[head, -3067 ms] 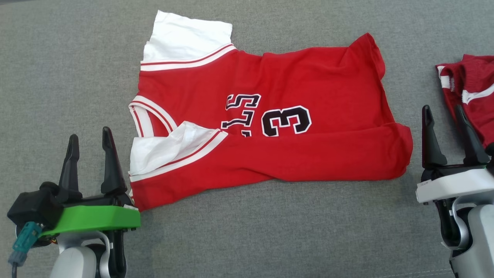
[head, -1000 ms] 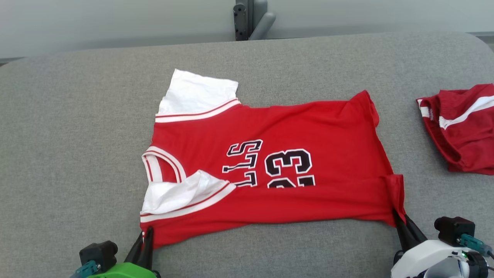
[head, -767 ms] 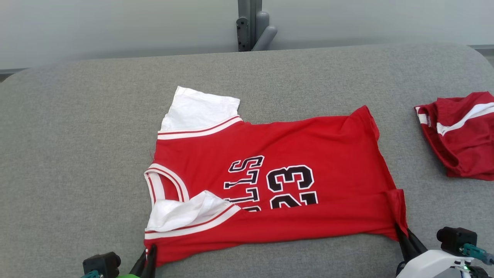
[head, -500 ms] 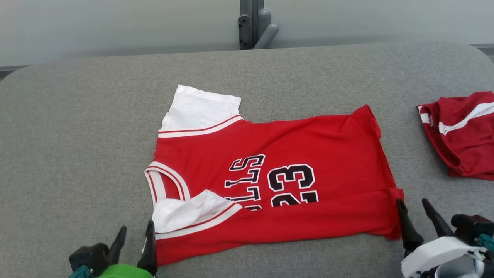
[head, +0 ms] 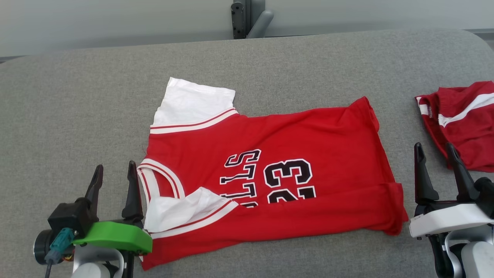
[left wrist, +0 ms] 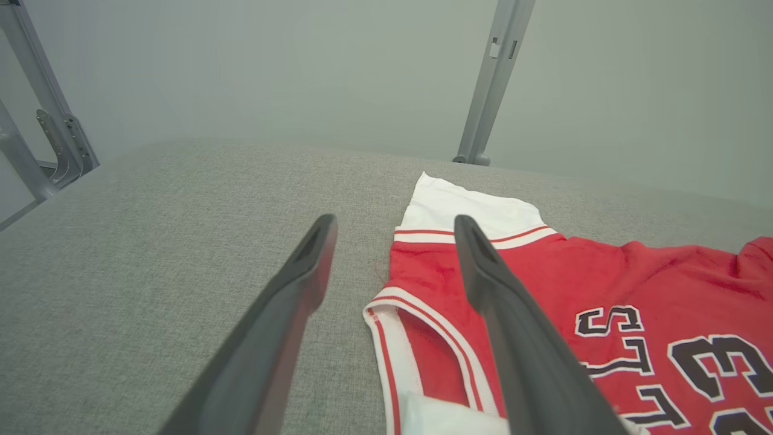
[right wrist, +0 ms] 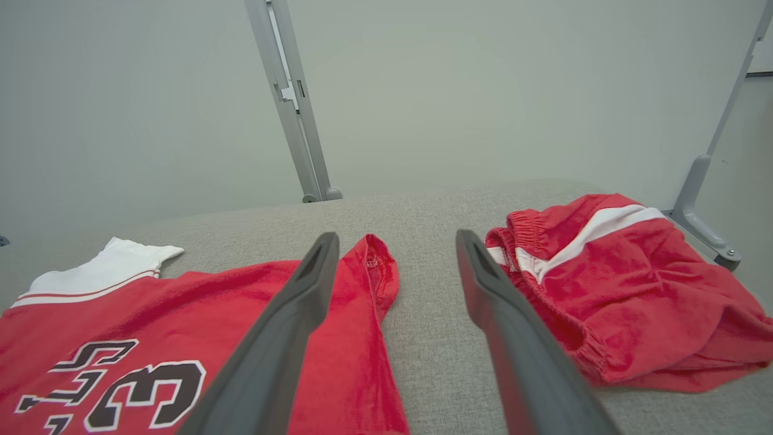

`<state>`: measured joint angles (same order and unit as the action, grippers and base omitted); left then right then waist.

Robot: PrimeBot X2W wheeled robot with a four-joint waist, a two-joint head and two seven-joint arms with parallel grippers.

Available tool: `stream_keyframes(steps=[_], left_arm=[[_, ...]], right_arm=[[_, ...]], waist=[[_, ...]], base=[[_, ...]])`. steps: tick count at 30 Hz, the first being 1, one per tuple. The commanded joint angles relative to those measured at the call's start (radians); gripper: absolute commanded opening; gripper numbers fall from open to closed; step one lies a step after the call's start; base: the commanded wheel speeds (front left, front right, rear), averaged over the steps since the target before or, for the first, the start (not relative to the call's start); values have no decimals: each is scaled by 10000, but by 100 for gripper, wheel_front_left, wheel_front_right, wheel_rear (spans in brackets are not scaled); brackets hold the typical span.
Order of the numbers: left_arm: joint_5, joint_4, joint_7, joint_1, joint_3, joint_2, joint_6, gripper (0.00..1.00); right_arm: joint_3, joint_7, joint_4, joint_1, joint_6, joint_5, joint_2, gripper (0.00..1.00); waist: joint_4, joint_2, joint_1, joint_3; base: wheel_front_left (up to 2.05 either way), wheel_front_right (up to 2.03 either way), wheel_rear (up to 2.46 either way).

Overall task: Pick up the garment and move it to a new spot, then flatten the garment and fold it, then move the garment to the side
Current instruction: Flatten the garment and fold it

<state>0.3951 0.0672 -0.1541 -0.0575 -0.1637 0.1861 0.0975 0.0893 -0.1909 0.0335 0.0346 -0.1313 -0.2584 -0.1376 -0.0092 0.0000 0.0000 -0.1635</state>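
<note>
The garment (head: 301,154) is a red jersey with white sleeves and black lettering, lying spread on the grey table (head: 77,96) with its near long edge folded up over the body. My left gripper (head: 115,172) stands open just left of the collar (head: 154,181), holding nothing. At the jersey's right end my right gripper (head: 434,152) is open and empty too. The left wrist view looks between the open left gripper (left wrist: 392,226) at the jersey (left wrist: 604,284). In the right wrist view the right gripper (right wrist: 395,241) frames the jersey (right wrist: 181,314) hem.
A crumpled pair of red shorts (head: 463,123) with white stripes lies at the table's right edge, close to my right gripper; the shorts (right wrist: 610,284) sit just right of its fingers. A grey metal post (head: 247,17) rises behind the table's far edge.
Both grippers were shut on the jersey's near edge a second ago; they have let go, opened wide and risen. The near edge now lies folded on the body. The camera shifted.
</note>
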Motion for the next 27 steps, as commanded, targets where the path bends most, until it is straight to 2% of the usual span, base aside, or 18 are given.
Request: stream_keyframes(steps=[1, 7, 11, 20, 24, 27], left_arm=[[-34, 37, 32, -257, -10, 103, 16, 100], [-99, 399, 329, -1514, -161, 236, -201, 100], [121, 1181, 865, -3036, -189, 352, -568, 100], [781, 4816, 2084, -6511, -242, 869, -1802, 100], [965, 6593, 2454, -7793, -434, 1245, -2136, 100], [1116, 7367, 2578, -8366, -580, 1384, -2213, 100]], right_arm=[[58, -35, -50, 97, 12, 65, 36, 100], [-68, -52, -228, 302, 12, 10, 147, 100], [-425, -2, -238, 699, 12, 55, 60, 100], [-1377, -289, 294, 1662, 12, -78, 166, 100], [-1738, -519, 629, 2108, 12, -204, 231, 100], [-1778, -611, 777, 2269, 11, -286, 269, 100]], waist=[[-21, 0, 0, -103], [-167, 0, 0, -723], [-456, 0, 0, -1392], [-1478, 0, 0, -2622], [-1998, 0, 0, -3126], [-2164, 0, 0, -3324]], base=[[0, 0, 0], [0, 0, 0], [0, 0, 0], [0, 0, 0], [0, 0, 0], [0, 0, 0]])
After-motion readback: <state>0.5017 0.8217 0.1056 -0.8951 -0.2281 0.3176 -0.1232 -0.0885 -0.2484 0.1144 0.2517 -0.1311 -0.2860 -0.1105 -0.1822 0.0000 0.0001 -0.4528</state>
